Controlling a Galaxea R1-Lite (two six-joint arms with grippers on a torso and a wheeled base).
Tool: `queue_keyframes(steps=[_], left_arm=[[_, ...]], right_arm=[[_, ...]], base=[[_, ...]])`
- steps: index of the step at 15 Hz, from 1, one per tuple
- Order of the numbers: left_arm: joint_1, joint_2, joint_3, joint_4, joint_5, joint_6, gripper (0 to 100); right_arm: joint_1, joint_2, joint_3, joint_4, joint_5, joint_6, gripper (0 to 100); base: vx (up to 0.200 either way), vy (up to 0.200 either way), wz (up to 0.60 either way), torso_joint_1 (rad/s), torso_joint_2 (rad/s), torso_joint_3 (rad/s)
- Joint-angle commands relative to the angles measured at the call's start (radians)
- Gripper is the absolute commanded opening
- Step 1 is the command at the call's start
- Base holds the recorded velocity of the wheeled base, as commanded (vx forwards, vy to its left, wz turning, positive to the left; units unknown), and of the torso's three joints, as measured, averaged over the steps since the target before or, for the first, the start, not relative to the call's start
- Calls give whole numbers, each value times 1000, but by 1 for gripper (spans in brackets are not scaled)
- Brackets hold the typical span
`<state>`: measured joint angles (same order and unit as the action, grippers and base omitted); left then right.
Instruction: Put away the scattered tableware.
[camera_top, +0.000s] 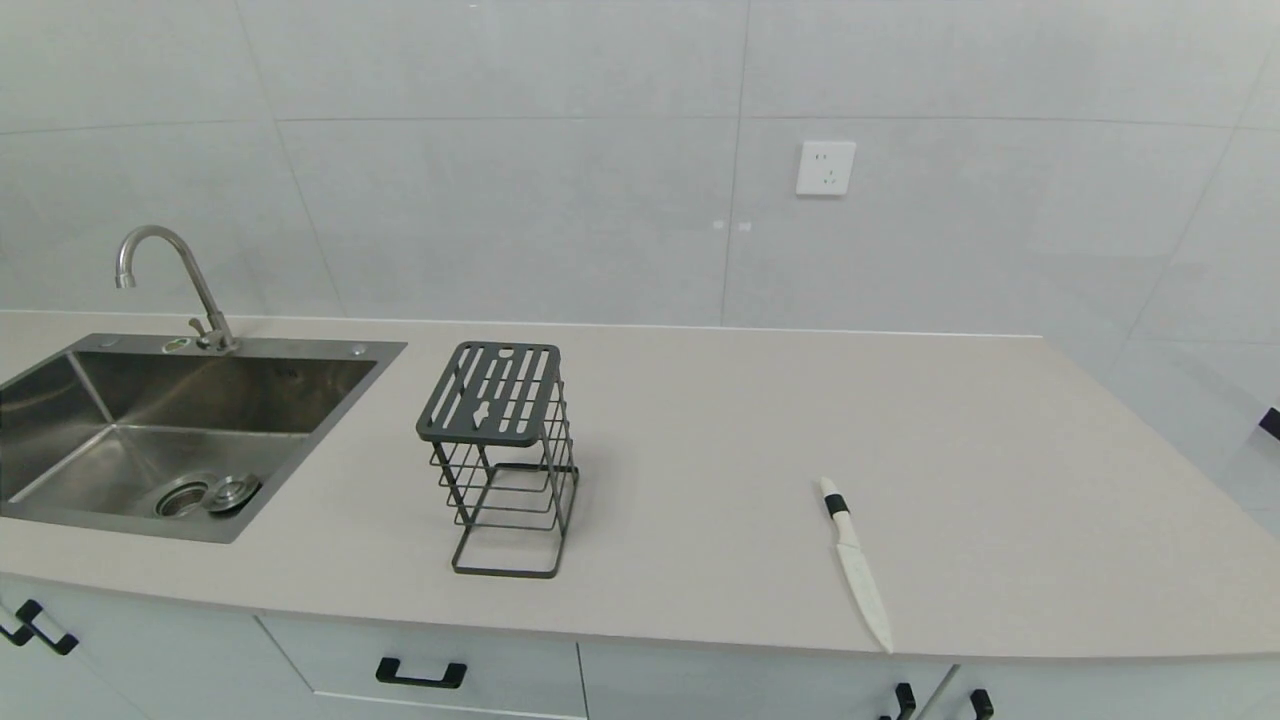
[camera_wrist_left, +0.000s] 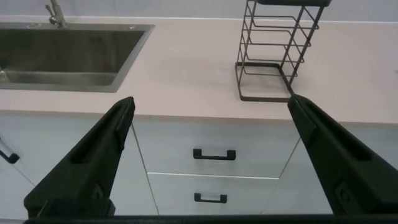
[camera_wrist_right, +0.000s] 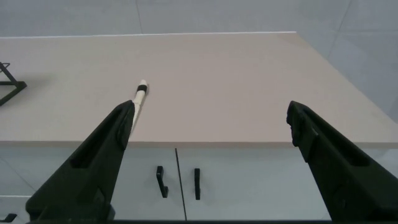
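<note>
Fingers (camera_wrist_right: 99, 162) of the right hand (camera_wrist_right: 209, 107) stand spread wide apart with nothing between them, held out in front of the worktop's (camera_top: 700, 450) front edge, over the cabinet fronts. Beyond them, on the worktop, lies the knife (camera_top: 856, 565), a white blade on a white handle with one black band. In the right wrist view its handle and a strip of the blade show past one finger, and the rest of the blade is hidden behind that finger. The knife is apart from the hand and untouched. In the head view it rests flat near the worktop's front edge on the robot's right, with its tip toward that edge and its handle toward the wall.

The left hand (camera_wrist_left: 211, 102) is likewise spread and holds nothing. It is also in front of the worktop edge, above the drawer handles (camera_wrist_left: 214, 154). A dark wire rack (camera_top: 500, 460) with a slotted top stands upright on the worktop past this hand, well apart from the knife. It stands between the knife and the steel sink (camera_top: 312, 440). A curved faucet (camera_top: 200, 290) rises behind the sink, and a wall socket (camera_top: 826, 167) sits on the tiled wall.
</note>
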<state>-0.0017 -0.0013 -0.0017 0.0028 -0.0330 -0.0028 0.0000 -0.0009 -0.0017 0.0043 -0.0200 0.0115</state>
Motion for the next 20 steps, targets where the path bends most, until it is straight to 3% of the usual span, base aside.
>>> queue_keyframes(steps=[1, 16, 20], left_arm=[[0, 1, 0, -1, -1, 0, 100], [0, 1, 0, -1, -1, 3, 100], [0, 1, 0, -1, -5, 14, 100]], right_arm=[[0, 1, 0, 0, 0, -1, 100], [0, 1, 0, 0, 0, -2, 100], [0, 1, 0, 0, 0, -2, 100]], base=[[0, 0, 0, 198, -393, -183], [0, 0, 0, 9, -17, -8], [0, 0, 0, 194, -5, 182]])
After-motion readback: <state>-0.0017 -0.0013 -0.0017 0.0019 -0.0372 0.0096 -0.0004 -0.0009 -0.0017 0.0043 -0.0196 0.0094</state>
